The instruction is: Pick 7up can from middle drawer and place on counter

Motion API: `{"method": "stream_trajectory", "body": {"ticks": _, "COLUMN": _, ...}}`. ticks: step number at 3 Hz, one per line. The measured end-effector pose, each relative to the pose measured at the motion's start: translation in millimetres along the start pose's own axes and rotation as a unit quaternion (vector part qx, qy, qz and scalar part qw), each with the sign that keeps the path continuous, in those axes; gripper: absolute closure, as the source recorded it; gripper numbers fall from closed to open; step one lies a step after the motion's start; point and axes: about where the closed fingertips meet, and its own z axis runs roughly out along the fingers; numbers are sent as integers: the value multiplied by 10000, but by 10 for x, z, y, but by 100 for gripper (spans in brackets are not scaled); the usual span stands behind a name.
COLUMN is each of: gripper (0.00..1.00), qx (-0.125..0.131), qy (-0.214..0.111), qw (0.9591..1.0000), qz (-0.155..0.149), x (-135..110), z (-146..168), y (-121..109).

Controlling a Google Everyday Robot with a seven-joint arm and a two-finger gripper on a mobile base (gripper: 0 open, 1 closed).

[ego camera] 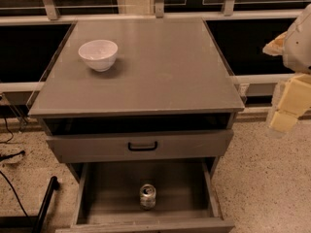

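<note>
The 7up can is a small silvery can standing upright on the dark floor of the pulled-out middle drawer, near its front middle. The counter is the cabinet's flat grey top above it. My gripper hangs at the right edge of the view, pale yellow, off to the right of the cabinet and well above and away from the can. It holds nothing that I can see.
A white bowl sits on the counter at the back left. A closed drawer front with a black handle lies above the open drawer. A railing and dark windows run behind. Black cables and a black leg lie on the floor at left.
</note>
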Motion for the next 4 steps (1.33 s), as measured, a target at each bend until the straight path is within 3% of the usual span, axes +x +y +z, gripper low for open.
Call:
{"method": "stream_trajectory", "body": {"ticks": 1, "gripper": 0, "qx": 0, "qy": 0, "qw": 10000, "qz": 0, "x": 0, "z": 0, "y": 0}}
{"method": "stream_trajectory", "body": {"ticks": 2, "gripper": 0, "qx": -63, "qy": -214, "qw": 9997, "qz": 82, "x": -4, "z": 114, "y": 65}}
{"method": "stream_trajectory", "body": {"ticks": 4, "gripper": 0, "qx": -311, "qy": -943, "qw": 9944, "qz": 368, "x": 49, "z": 621, "y": 388}}
